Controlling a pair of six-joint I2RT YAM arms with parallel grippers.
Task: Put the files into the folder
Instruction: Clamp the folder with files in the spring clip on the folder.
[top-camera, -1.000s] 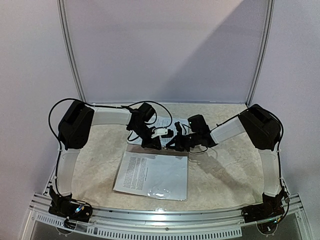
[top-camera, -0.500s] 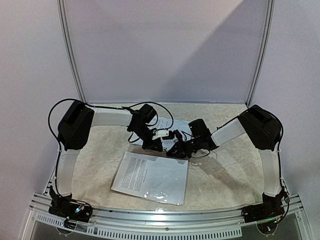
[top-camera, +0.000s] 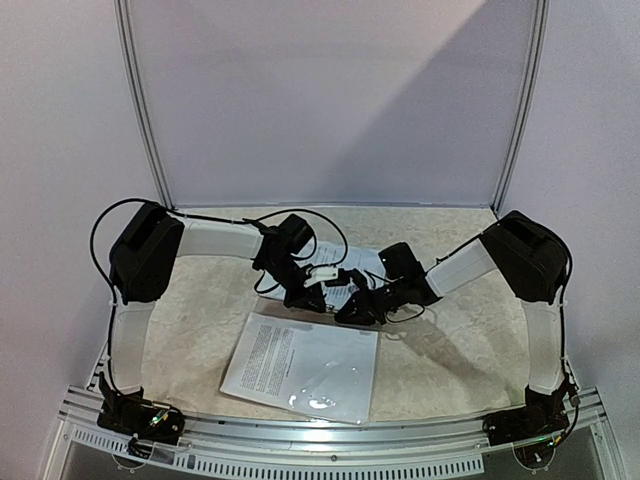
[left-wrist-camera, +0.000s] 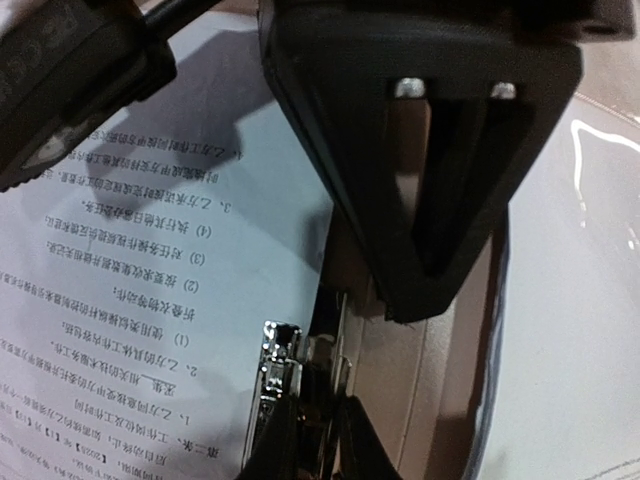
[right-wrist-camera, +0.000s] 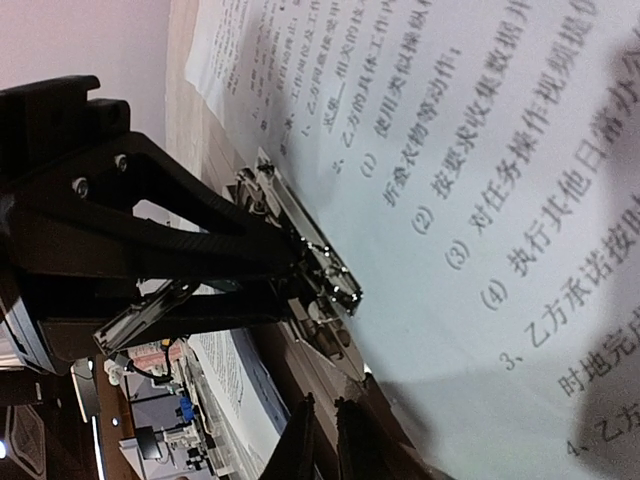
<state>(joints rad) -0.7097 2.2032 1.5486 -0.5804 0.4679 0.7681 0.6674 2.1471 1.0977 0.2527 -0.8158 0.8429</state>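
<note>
A printed white file (left-wrist-camera: 130, 250) lies on the tan folder (left-wrist-camera: 445, 380) beside the folder's metal clip (left-wrist-camera: 272, 385). My left gripper (left-wrist-camera: 318, 440) is shut on the clip at the spine. It shows in the right wrist view (right-wrist-camera: 285, 262) gripping the clip (right-wrist-camera: 310, 265), next to the file (right-wrist-camera: 480, 180). My right gripper (right-wrist-camera: 325, 440) is slightly open, its tip on the brown folder (right-wrist-camera: 300, 370) just by the clip. In the top view both grippers meet mid-table, left (top-camera: 312, 297) and right (top-camera: 347, 310), hiding the folder. Another file (top-camera: 300, 365) lies in front.
The front file is glossy, as if in a clear sleeve, and lies angled between the grippers and the table's near metal rail (top-camera: 330, 440). White panels wall the back and sides. Cables loop off both wrists over the sheet (top-camera: 355, 262) behind the grippers.
Both grippers have shifted slightly toward the near edge. The front glossy file has slid a little nearer and turned slightly.
</note>
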